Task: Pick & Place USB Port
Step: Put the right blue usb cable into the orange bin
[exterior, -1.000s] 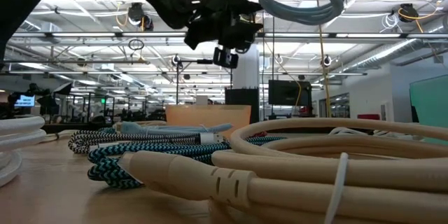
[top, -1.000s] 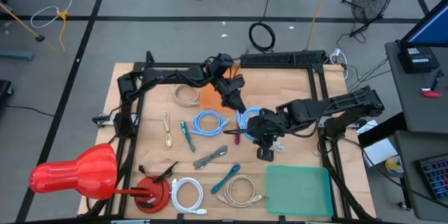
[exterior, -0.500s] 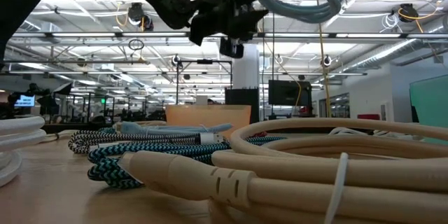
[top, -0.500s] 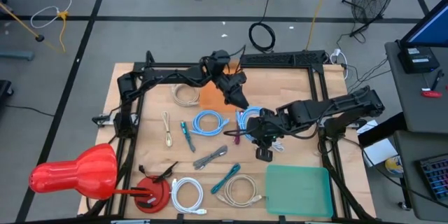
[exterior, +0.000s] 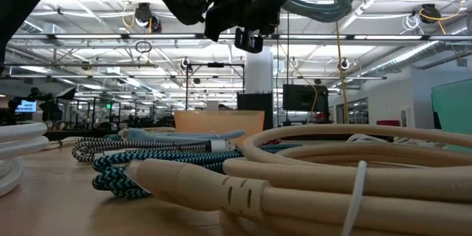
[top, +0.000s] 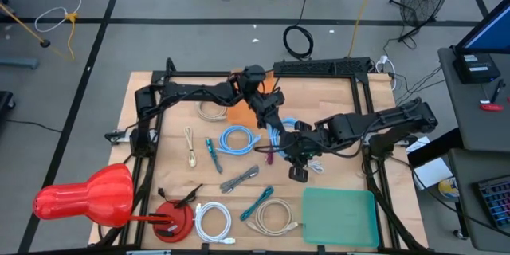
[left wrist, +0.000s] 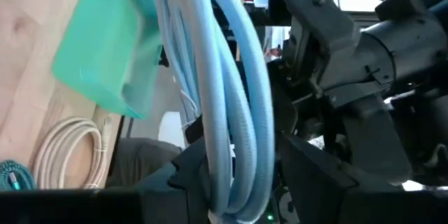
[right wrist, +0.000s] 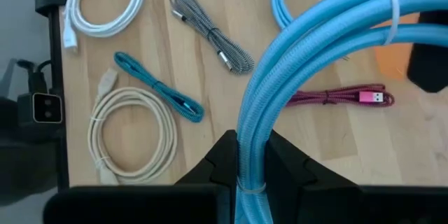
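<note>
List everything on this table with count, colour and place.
Light blue cable coils: 2; one at table centre, one held aloft.
Beige cable coils: 2; far left, near centre.
White cable coil: 1; near edge.
Teal cables: 2; centre-left, near centre.
Grey braided cable: 1; centre.
Magenta USB cable: 1; centre.
Green tray: 1; near right.
Orange bin: 1; far centre.
Left end effector: open, at aloft coil.
Right end effector: shut on it.

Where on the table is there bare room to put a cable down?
Bare wood lies behind the green tray, and near the orange bin at the back. The middle is crowded with cables: blue coil, beige coil, white coil.
</note>
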